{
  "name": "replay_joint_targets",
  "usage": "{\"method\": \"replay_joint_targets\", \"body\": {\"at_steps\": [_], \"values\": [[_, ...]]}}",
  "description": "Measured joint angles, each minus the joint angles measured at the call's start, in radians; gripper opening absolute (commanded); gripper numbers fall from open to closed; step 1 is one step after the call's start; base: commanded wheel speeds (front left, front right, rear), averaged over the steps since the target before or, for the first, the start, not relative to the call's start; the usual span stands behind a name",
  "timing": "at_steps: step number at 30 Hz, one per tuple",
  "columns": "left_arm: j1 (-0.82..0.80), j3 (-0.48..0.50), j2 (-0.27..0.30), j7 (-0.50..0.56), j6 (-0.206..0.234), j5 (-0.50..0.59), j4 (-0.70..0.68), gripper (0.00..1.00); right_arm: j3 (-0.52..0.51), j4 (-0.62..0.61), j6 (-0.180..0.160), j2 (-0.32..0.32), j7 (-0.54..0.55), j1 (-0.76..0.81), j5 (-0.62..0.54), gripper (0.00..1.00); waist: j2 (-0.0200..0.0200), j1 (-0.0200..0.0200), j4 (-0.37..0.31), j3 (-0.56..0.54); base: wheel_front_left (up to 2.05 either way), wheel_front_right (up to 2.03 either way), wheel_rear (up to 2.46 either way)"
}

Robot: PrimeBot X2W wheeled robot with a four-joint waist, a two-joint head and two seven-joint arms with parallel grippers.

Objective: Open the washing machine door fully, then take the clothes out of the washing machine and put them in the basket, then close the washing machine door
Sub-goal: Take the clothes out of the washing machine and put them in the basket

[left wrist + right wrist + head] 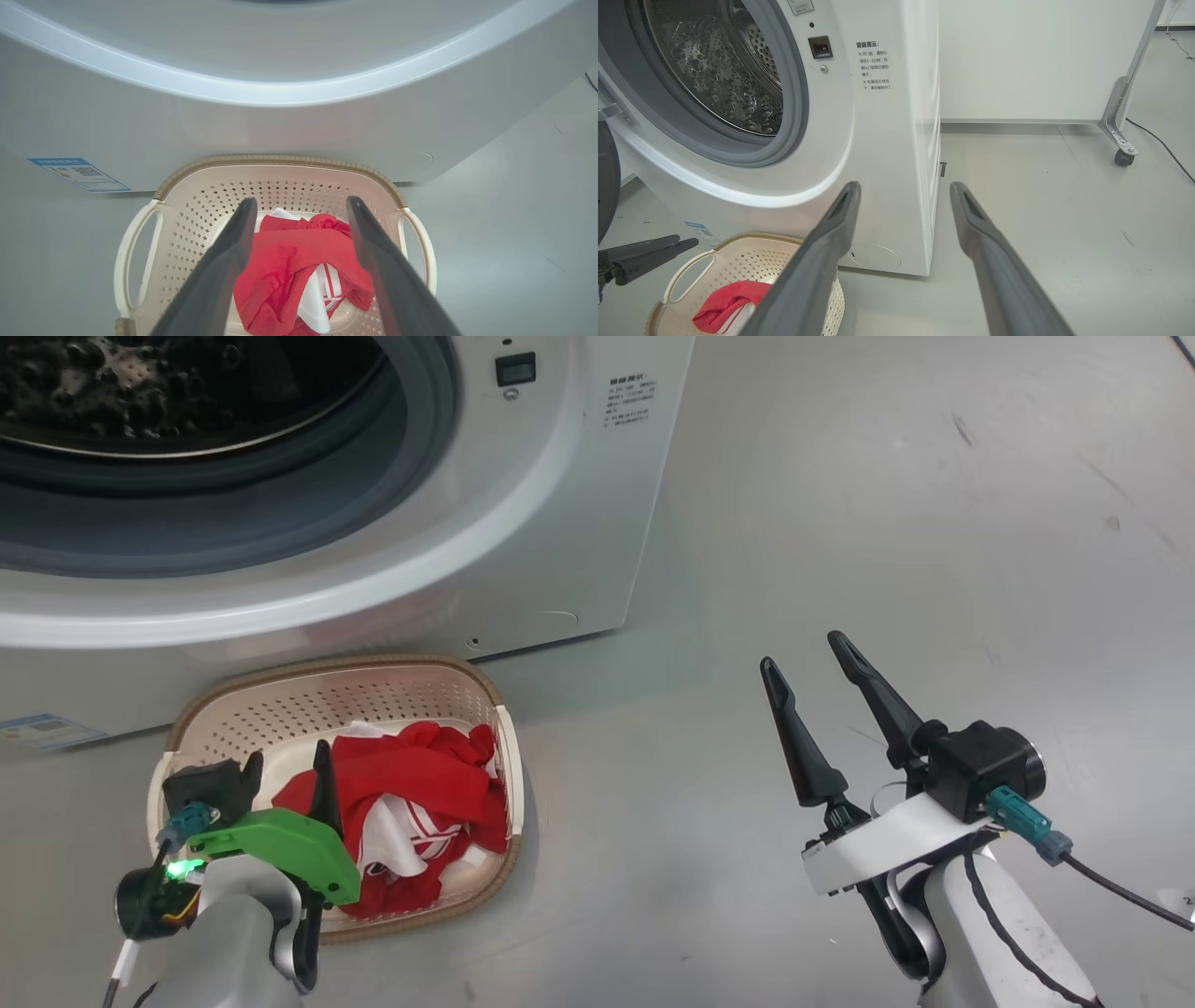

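Observation:
The washing machine [523,523] stands open, its grey gasket and empty steel drum [724,70] showing. A dark curved edge of the washing machine door [605,186] sits swung out at the far left of the right wrist view. The cream basket [373,665] rests on the floor against the machine's front, with the red and white clothes [420,784] lying inside. My left gripper [302,200] hovers open just above the clothes [280,266], holding nothing. My right gripper [801,651] stands open over bare floor, well to the right of the basket [738,240].
A blue label [79,173] is stuck low on the machine's front. Grey floor stretches wide to the right of the machine. A white wall panel stands behind, with a metal frame leg on a caster [1122,140] and a cable [1162,144] at the far right.

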Motion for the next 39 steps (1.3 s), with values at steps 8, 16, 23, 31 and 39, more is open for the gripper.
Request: {"method": "replay_joint_targets", "body": {"at_steps": [8,16,23,31,39], "values": [[0.038,0.027,-0.002,0.000,-0.004,0.024,-0.220,1.00,-0.022,0.019,-0.001,-0.002,0.000,0.059,-0.008,1.00,0.0000,0.0000,0.037,-0.106,0.00,0.00,0.00],[0.090,0.037,-0.002,-0.003,-0.004,0.074,-0.386,1.00,-0.037,0.022,-0.004,-0.002,0.000,0.093,-0.011,1.00,0.0000,0.0000,0.064,-0.183,0.00,0.00,0.00],[0.161,0.026,-0.002,-0.003,-0.002,0.102,-0.484,1.00,-0.057,0.025,-0.012,-0.001,0.000,0.123,-0.012,1.00,0.0000,0.0000,0.082,-0.235,0.00,0.00,0.00],[0.264,-0.004,-0.002,-0.003,0.019,0.144,-0.575,1.00,-0.077,0.025,-0.042,0.002,0.000,0.163,-0.012,1.00,0.0000,-0.0001,0.092,-0.287,0.00,0.00,0.00],[0.382,-0.030,-0.001,-0.003,0.039,0.151,-0.627,1.00,-0.097,0.022,-0.063,0.003,0.000,0.216,-0.013,1.00,0.0000,-0.0001,0.102,-0.330,0.00,0.00,0.00]]}}
